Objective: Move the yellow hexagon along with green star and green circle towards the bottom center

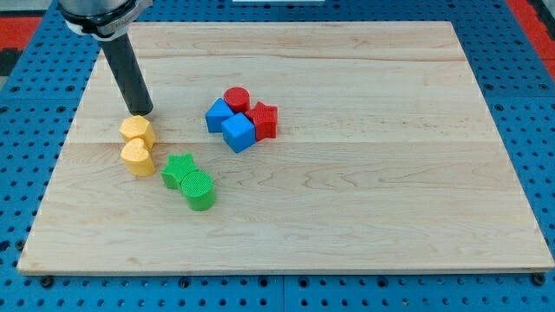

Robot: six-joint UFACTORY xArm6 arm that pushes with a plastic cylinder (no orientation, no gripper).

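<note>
Resting at the upper-left area of the wooden board (pixel 364 234), my tip (pixel 144 113) sits just above the yellow hexagon (pixel 137 131), close to its top edge or touching it; contact cannot be confirmed. As a bare rod, the end effector has no jaws to open or close and holds nothing. The yellow hexagon lies directly against a yellow heart (pixel 138 158) below it. The green star (pixel 179 170) and the green circle (pixel 199 190) lie touching each other, down and to the view's right of the yellow pair, near it but apart. All three task blocks remain in the left half of the board, above the bottom edge, so the task appears to be at an early stage: the push toward the bottom center is judged still to be done. A separate cluster near the board's middle comprises a red cylinder (pixel 236 98), a red star (pixel 264 119) and two blue blocks (pixel 231 124); it lies well clear of the expected path. No brand, label or readable writing is visible anywhere.
</note>
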